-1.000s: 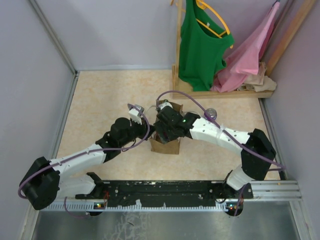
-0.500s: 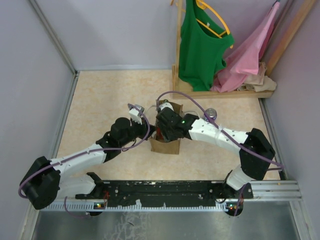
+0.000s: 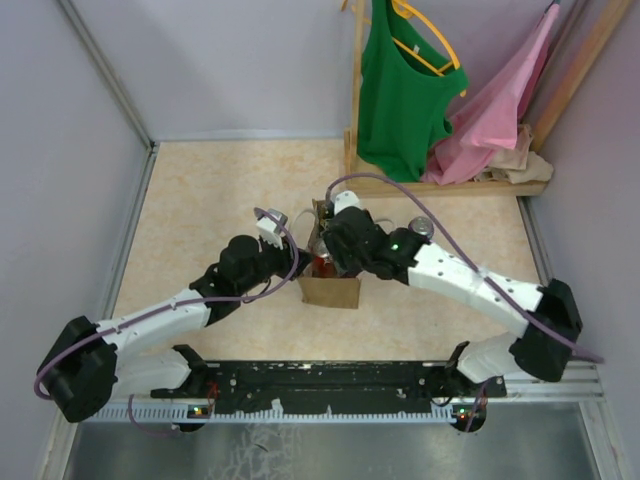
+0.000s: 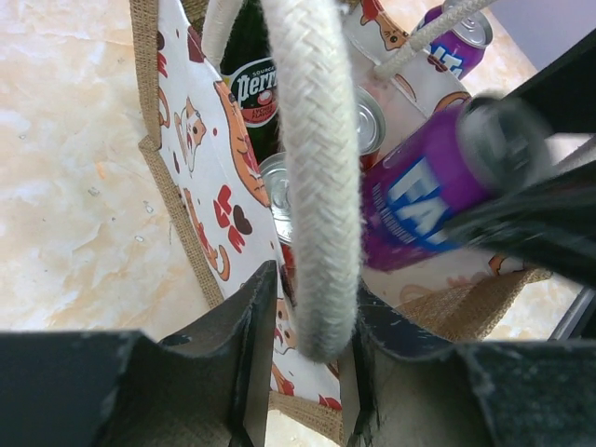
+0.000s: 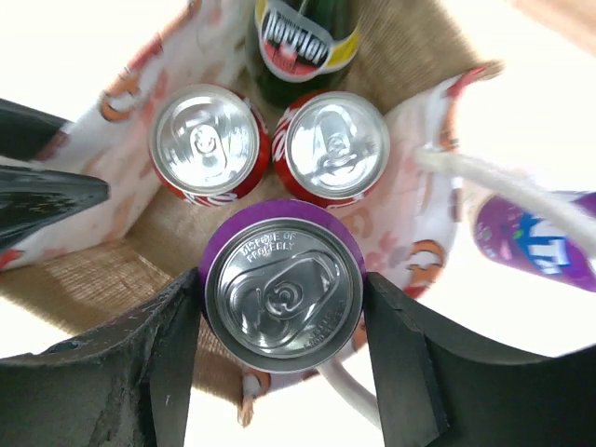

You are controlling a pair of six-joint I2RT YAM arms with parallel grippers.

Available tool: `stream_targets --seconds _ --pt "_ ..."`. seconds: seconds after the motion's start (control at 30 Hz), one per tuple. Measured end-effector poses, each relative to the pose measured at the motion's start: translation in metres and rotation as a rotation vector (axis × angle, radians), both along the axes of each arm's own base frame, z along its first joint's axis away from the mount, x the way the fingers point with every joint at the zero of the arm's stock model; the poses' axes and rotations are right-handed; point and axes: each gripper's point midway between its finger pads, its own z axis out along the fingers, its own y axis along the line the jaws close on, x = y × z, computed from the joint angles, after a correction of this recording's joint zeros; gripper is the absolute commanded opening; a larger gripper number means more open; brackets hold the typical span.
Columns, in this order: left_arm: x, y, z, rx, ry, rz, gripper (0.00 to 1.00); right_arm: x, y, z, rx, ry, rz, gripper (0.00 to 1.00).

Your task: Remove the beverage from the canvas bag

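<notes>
The canvas bag (image 3: 331,291) stands upright mid-table, its cat-print lining (image 4: 200,186) showing in the left wrist view. My right gripper (image 5: 284,307) is shut on a purple can (image 5: 284,293), both fingers against its sides, just above the bag's mouth (image 3: 330,250). The same can (image 4: 419,196) shows tilted over the bag in the left wrist view. Two red cans (image 5: 203,140) (image 5: 335,144) and a green bottle (image 5: 296,37) stand inside. My left gripper (image 4: 312,307) is open around the bag's white rope handle (image 4: 317,168), which rests against the right finger with a gap on the left.
Another purple can (image 3: 422,227) stands on the table right of the bag, also visible in the right wrist view as a purple can (image 5: 535,237). A wooden clothes rack (image 3: 357,120) with a green top (image 3: 400,90) and pink garment (image 3: 490,110) fills the back right. Walls close in on both sides.
My right gripper closed on the purple can and lifted it toward the bag's mouth, its arm swinging out to the right. My left jaws loosened around the handle.
</notes>
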Motion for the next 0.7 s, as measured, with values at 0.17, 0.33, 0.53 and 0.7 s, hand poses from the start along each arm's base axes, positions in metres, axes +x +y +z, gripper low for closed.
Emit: stream_targets --seconds 0.17,0.33,0.53,0.7 --pt "0.000 0.001 0.000 0.008 -0.007 -0.002 0.37 0.007 -0.010 0.072 0.108 -0.177 -0.016 0.00" --pt "0.000 0.000 0.000 0.008 -0.007 -0.002 0.37 0.025 -0.029 0.135 0.173 -0.384 -0.110 0.00" --pt "0.000 0.001 -0.001 0.010 -0.008 -0.002 0.37 0.038 -0.065 0.180 0.131 -0.579 -0.259 0.00" --pt "0.000 0.001 -0.001 0.012 -0.010 -0.003 0.37 0.045 -0.106 0.211 0.098 -0.699 -0.437 0.00"
